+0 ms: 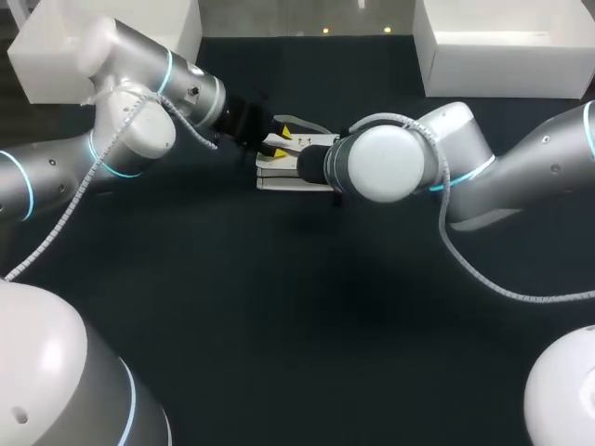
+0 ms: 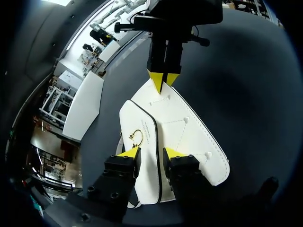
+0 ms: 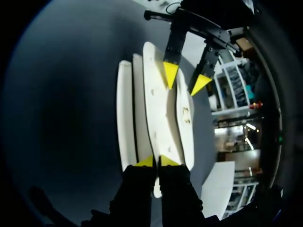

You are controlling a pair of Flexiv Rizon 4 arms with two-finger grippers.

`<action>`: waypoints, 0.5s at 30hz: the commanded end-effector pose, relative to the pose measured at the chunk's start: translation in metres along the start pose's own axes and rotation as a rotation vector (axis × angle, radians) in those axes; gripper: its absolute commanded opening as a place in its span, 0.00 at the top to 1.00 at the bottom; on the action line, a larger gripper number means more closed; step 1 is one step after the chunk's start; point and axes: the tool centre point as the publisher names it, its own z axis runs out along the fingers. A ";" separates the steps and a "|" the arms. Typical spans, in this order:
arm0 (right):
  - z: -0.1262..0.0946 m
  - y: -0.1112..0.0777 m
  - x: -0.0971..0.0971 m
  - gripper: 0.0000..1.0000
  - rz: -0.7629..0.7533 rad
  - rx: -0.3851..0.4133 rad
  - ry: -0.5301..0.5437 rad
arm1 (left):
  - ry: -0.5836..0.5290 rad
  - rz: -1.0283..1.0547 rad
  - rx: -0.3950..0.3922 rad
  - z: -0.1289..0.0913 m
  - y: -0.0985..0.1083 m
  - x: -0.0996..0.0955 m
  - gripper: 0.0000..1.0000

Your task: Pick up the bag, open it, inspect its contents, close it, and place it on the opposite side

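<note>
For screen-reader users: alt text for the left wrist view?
A white bag with a gold clasp, seen against the dark table; the open left hand straddles its near end and the right hand pinches its far tip.

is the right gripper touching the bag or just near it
Touching. In the right wrist view, the right gripper has both yellow tips pressed from two sides onto an edge of the bag, with no gap showing.
</note>
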 end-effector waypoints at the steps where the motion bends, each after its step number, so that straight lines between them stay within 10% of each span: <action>1: 0.001 0.000 0.001 1.00 0.001 -0.004 -0.003 | -0.014 0.000 -0.007 0.006 0.000 0.001 0.74; 15: 0.001 0.000 0.001 1.00 0.001 -0.004 -0.003 | 0.019 -0.103 -0.043 0.009 0.005 -0.015 1.00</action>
